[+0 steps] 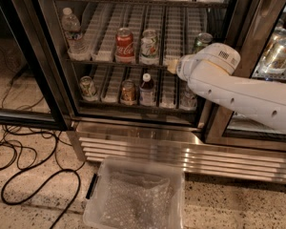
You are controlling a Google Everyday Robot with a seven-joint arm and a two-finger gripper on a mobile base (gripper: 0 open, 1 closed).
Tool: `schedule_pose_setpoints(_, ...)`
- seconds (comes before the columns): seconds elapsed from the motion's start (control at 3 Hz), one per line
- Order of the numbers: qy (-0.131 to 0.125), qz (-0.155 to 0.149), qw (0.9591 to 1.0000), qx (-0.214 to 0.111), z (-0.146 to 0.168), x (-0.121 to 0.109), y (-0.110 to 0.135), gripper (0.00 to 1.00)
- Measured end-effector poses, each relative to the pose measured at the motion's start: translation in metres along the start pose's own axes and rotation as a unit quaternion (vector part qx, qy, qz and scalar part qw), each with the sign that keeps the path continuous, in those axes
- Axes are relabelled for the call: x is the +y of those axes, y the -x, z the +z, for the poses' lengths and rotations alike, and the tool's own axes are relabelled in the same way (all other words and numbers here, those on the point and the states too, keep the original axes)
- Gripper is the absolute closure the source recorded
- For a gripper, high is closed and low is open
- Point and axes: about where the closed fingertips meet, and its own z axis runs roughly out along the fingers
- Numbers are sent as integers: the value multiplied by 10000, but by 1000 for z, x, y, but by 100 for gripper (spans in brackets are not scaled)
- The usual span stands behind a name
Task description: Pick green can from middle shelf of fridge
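The fridge (148, 149) stands open in front of me. Its middle shelf (174, 37) carries white ribbed lane trays. On it stand a water bottle (72, 32), a red Coca-Cola can (125, 45), a mostly white can (149, 44) and, at the far right, the green can (202, 40). The green can's lower part is hidden behind my white arm (238, 92). The arm reaches in from the right. My gripper (173, 66) is at the shelf's front edge, just left of and below the green can; only a tan tip shows.
The lower shelf holds two cans (88, 87) (128, 92) and two bottles (146, 88) (188, 98). A clear plastic bin (133, 199) sits on the floor before the grille. Black cables (33, 175) lie at left. The closed right door (276, 56) shows cans behind glass.
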Motion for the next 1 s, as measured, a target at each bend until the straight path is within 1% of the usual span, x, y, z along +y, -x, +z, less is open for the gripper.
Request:
schedule_pose_setpoints(0.33,69,80,9999,17,2,6,1,34)
schedule_pose_setpoints(0.67,10,77,10000,-32,2,3,6,34)
schedule_pose_setpoints(1.0,-141,46,9999,-38,1,-8,6,34)
